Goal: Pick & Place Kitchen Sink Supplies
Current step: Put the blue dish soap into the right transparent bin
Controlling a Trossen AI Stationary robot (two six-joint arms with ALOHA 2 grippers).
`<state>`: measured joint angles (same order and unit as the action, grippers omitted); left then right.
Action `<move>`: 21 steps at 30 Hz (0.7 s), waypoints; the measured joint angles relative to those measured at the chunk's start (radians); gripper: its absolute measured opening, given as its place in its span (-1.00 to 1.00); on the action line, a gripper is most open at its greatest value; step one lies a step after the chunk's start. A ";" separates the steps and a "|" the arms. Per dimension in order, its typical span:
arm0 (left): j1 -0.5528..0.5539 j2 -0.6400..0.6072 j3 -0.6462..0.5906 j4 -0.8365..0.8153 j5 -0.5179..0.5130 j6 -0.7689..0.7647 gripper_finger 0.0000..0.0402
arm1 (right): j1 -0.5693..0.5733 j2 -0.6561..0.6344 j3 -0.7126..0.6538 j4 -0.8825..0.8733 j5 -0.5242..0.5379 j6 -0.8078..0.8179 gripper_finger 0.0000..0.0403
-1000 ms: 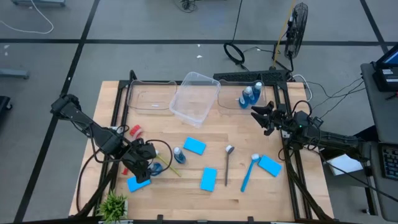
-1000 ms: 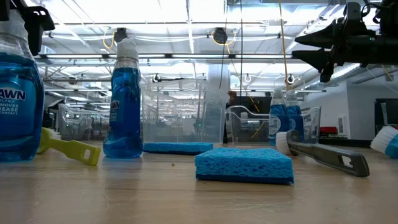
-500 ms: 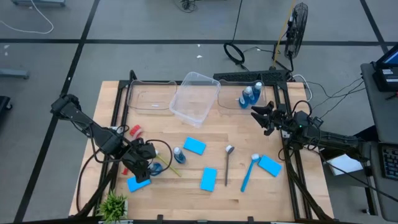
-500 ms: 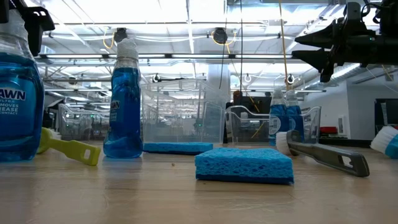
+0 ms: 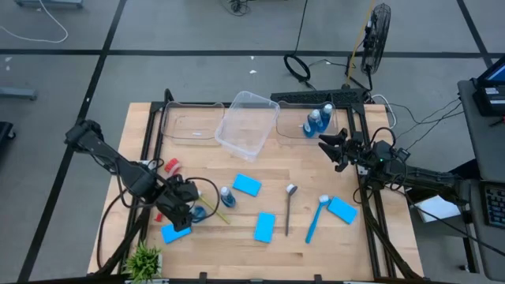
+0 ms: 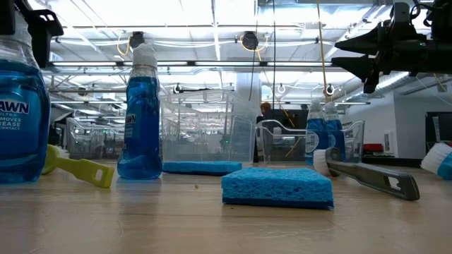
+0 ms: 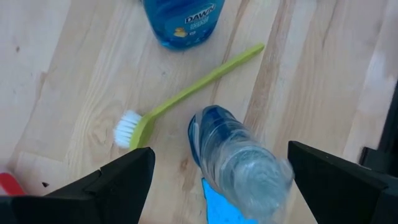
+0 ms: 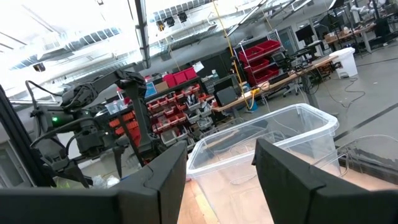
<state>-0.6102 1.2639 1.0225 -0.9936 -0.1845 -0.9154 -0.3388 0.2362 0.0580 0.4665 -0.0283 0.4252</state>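
Note:
My left gripper [image 5: 186,208] [image 7: 221,155] hangs open over the table's near-left part. Its fingers stand on either side of an upright blue bottle [image 7: 239,155] [image 6: 20,127] without touching it. A second blue bottle [image 5: 226,196] stands nearby, and a yellow-green brush [image 7: 186,90] lies flat between them. Several blue sponges [image 5: 247,185] [image 5: 265,226] [image 5: 342,210] [image 5: 175,233], a blue brush [image 5: 316,219], a grey-handled brush [image 5: 289,207] and a red brush [image 5: 170,167] lie on the wood. My right gripper [image 5: 325,146] [image 6: 337,55] waits open in the air at the right.
Three clear bins line the far edge: a left one [image 5: 189,122], a tilted middle one [image 5: 248,125], and a right one [image 5: 335,126] holding two blue bottles [image 5: 319,120]. A small green plant [image 5: 144,259] sits at the near-left corner. Bare wood shows around the table's middle.

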 joint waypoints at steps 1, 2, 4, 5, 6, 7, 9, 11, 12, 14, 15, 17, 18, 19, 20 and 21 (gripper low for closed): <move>0.000 0.007 0.000 0.000 0.001 -0.001 0.82 | 0.000 0.000 0.000 0.000 0.000 0.000 -0.12; 0.000 0.014 0.000 0.001 0.002 -0.003 0.82 | 0.000 0.000 0.000 0.000 0.000 0.000 -0.12; 0.000 0.031 0.000 0.000 0.006 0.005 0.82 | 0.000 0.000 0.000 0.000 0.000 -0.001 -0.12; 0.000 0.040 0.000 0.000 0.007 0.008 0.82 | 0.000 0.000 0.000 0.000 0.000 -0.001 -0.12; 0.000 0.047 0.000 0.000 0.008 0.014 0.82 | 0.000 0.000 0.000 -0.001 0.000 -0.002 -0.12; 0.000 0.053 0.000 0.000 0.008 0.014 0.82 | 0.000 0.000 0.000 -0.001 0.000 -0.002 -0.12; 0.000 0.060 -0.001 0.000 0.009 0.013 0.82 | 0.000 0.000 0.000 -0.001 0.000 -0.002 -0.12; 0.000 0.061 -0.001 0.000 0.010 0.005 0.82 | 0.000 0.000 0.000 0.000 0.000 -0.002 -0.12; 0.000 0.061 -0.001 0.000 0.010 0.004 0.82 | 0.000 0.000 0.000 -0.001 0.000 -0.002 -0.12; 0.000 0.061 -0.001 0.000 0.010 0.003 0.81 | 0.000 0.000 0.000 -0.001 0.000 -0.002 -0.12; 0.000 0.061 -0.001 0.000 0.010 0.002 0.79 | 0.000 0.000 0.000 -0.001 0.000 -0.003 -0.12; 0.000 0.061 -0.001 0.000 0.013 0.000 0.71 | 0.000 0.000 0.000 -0.001 0.000 -0.003 -0.12; 0.000 0.061 -0.001 0.000 0.017 0.002 0.66 | 0.000 0.000 0.000 -0.001 0.000 -0.003 -0.12; 0.000 0.061 -0.001 0.000 0.019 0.005 0.60 | 0.000 0.000 0.000 -0.001 0.000 -0.003 -0.12; 0.000 0.061 -0.001 0.000 0.019 0.008 0.52 | 0.000 0.000 0.000 0.000 0.000 -0.003 -0.12; 0.000 0.061 -0.001 0.000 0.019 0.012 0.44 | 0.000 0.000 0.000 -0.001 0.000 -0.002 -0.12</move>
<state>-0.6104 1.3247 1.0218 -0.9936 -0.1650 -0.9036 -0.3388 0.2359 0.0580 0.4660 -0.0280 0.4227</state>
